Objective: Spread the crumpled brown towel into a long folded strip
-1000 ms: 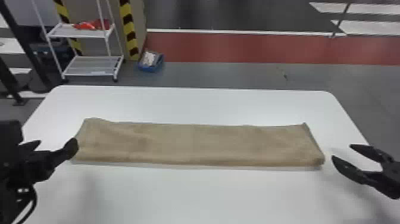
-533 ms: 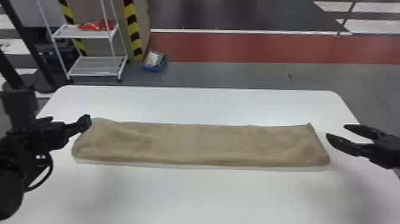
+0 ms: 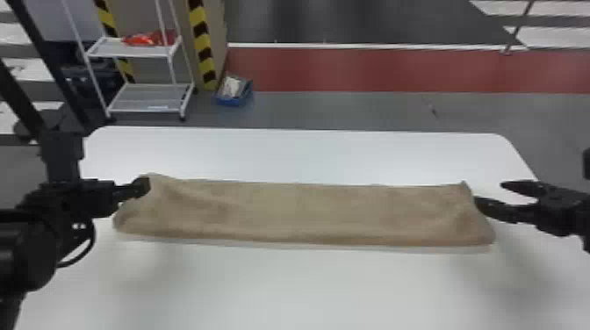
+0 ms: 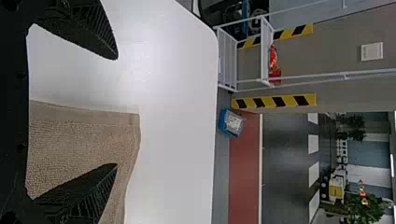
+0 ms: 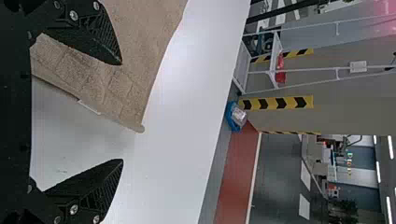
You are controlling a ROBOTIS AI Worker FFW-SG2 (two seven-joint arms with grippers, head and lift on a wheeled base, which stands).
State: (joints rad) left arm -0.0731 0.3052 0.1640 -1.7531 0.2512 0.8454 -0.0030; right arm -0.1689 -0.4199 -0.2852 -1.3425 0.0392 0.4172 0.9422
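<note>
The brown towel (image 3: 307, 213) lies as a long flat strip across the white table, slightly wrinkled near both ends. At its left end is my left gripper (image 3: 142, 186), one finger over the towel's edge. In the left wrist view, my left gripper (image 4: 116, 112) is open, with the towel's end (image 4: 84, 140) between and under its fingers. My right gripper (image 3: 496, 195) stands at the strip's right end. The right wrist view has my right gripper (image 5: 122, 112) open, one finger above the towel (image 5: 144, 42) and the other over bare table, the towel's corner between them.
The white table (image 3: 289, 289) extends in front of and behind the towel. Beyond its far edge stand a white wire shelf (image 3: 149, 96) with red items and a blue box (image 3: 235, 91) on the floor.
My left gripper has moved right and away from the robot, onto the towel's left end. My right gripper has moved left to the towel's right end. The towel's shape looks nearly the same.
</note>
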